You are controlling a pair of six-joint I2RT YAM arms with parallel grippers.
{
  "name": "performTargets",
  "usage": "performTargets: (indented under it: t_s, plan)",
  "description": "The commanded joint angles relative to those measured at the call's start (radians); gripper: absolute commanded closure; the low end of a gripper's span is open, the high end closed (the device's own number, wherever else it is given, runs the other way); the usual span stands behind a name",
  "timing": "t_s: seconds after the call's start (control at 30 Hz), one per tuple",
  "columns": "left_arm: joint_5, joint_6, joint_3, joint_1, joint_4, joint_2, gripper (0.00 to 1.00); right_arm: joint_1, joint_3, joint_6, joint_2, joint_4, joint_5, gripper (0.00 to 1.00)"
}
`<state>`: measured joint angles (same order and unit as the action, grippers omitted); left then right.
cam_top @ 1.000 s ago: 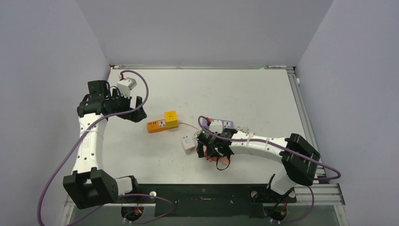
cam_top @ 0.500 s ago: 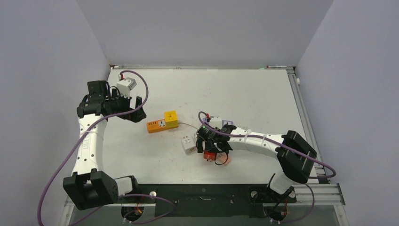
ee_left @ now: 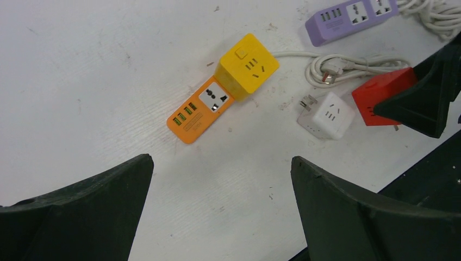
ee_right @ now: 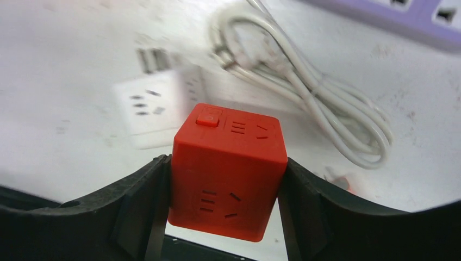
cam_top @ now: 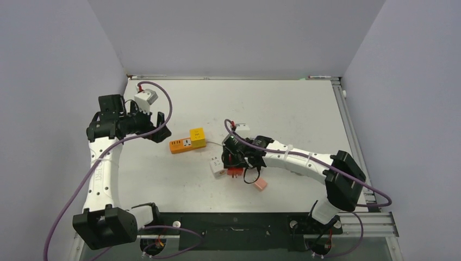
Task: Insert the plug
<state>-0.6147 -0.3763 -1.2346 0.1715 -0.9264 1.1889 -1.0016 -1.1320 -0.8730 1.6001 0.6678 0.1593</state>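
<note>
White table (cam_top: 282, 109), red cube (ee_right: 228, 168) in right gripper (ee_right: 225, 185) beside white cube (ee_right: 152, 109); left gripper (ee_left: 220, 162) wide.

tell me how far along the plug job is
Done: the right gripper has the red cube plug clamped between its fingers. In hand: it holds the plug near the white cube and the coiled cable. Left: the plug is in no socket yet; sockets on the orange strip and purple strip look free. The left gripper hangs open, holding nothing.
</note>
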Motion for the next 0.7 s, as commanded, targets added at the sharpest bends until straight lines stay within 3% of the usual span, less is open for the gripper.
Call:
performTargets:
  t_s: [0.0,0.2,0.43,0.67]
  plan:
    - [-0.203,-0.037,-0.045,-0.005,0.025,-0.087,0.04,0.022,-0.191,0.080,-0.103,-0.049,0.007,0.66]
    - [-0.392,-0.136,0.049,-0.040,0.164,-0.265,0.04,0.034,-0.289,0.079,-0.170,-0.209,-0.048,0.66]
    - [-0.241,-0.267,0.106,-0.303,0.182,-0.423,0.04,0.028,-0.260,0.080,-0.216,-0.391,-0.225,0.66]
    - [-0.177,-0.350,0.146,-0.406,0.201,-0.457,0.04,0.018,-0.193,0.085,-0.267,-0.518,-0.338,0.67]
